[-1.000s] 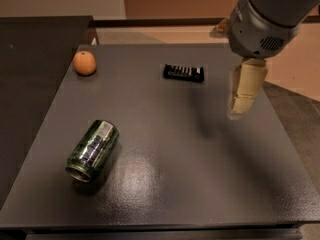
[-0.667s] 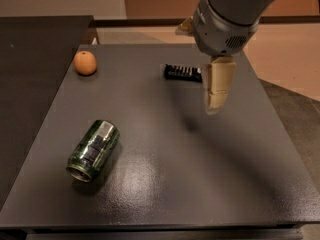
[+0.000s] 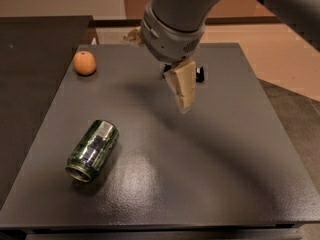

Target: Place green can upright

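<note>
The green can [image 3: 93, 150] lies on its side on the dark table [image 3: 210, 174], at the front left, its open silver end facing the near-left corner. My gripper [image 3: 182, 100] hangs from the grey arm over the middle of the table, well to the right of and behind the can, not touching it. It holds nothing.
An orange fruit [image 3: 84, 63] sits at the back left corner of the table. A flat black ribbed packet [image 3: 199, 74] lies behind the gripper, mostly hidden by it. A darker surface [image 3: 35, 54] adjoins the table on the left.
My arm has swept left and nearer, from the right side of the table to over its middle, now covering most of the black packet. The can and the fruit have not moved.
</note>
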